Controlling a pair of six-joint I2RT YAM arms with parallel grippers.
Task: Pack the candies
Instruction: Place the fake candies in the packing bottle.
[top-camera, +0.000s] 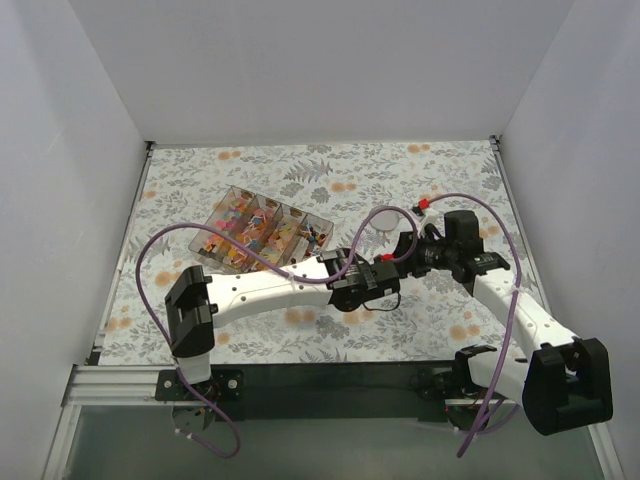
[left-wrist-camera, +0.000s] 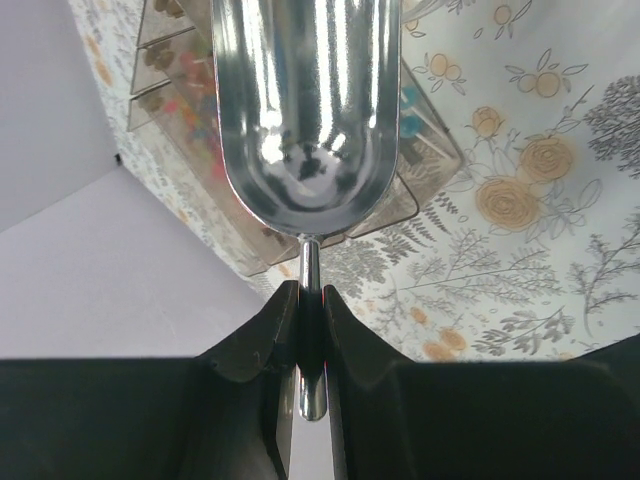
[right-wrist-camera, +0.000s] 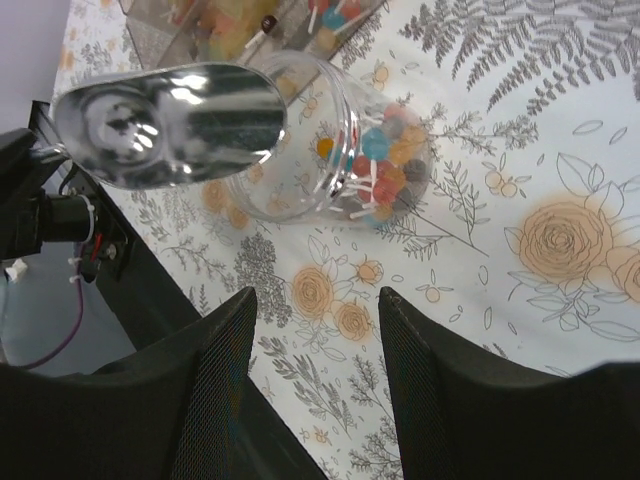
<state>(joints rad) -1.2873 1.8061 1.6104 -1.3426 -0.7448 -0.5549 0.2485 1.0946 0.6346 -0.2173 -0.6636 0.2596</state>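
Note:
My left gripper (left-wrist-camera: 311, 305) is shut on the thin handle of a metal scoop (left-wrist-camera: 305, 110), whose bowl is empty. In the right wrist view the scoop (right-wrist-camera: 170, 125) hangs at the mouth of a clear jar (right-wrist-camera: 300, 170). Candies (right-wrist-camera: 385, 160), small round sweets on white sticks in mixed colours, lie in the jar's bottom. More candies (top-camera: 250, 235) fill a clear compartment tray (top-camera: 232, 195) at the back left. My right gripper (right-wrist-camera: 315, 310) stands open over the tablecloth, short of the jar and touching nothing.
The jar (top-camera: 385, 222) stands mid-table just right of the tray. Both arms meet beside it, the left gripper (top-camera: 380, 272) close to the right gripper (top-camera: 410, 247). White walls enclose the flower-print tablecloth (top-camera: 300, 330) on three sides.

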